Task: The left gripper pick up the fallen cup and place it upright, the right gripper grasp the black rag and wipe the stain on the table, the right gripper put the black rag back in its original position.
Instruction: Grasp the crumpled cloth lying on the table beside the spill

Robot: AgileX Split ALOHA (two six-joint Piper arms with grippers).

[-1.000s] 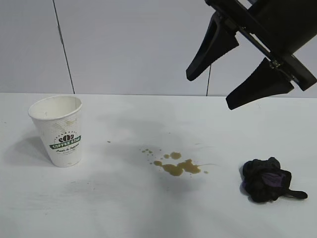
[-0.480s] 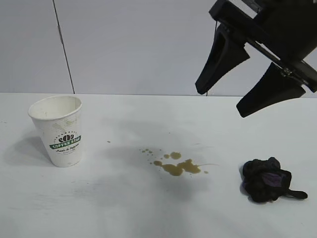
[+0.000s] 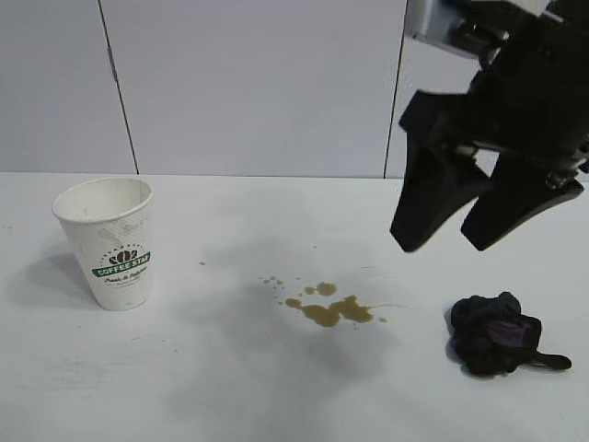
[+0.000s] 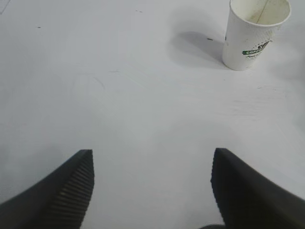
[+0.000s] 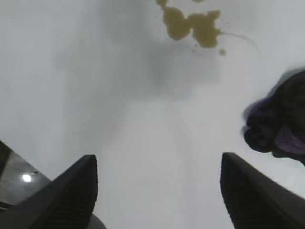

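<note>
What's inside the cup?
The cup stands upright on the table. The left wrist view shows its inner wall, white with faint brownish streaks; no liquid shows. The bottom is hidden by the rim and near wall.

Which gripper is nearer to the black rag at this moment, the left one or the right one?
Right. The right gripper hangs open just above the black rag, slightly toward the stain. The left gripper is open near the cup, far from the rag.
</note>
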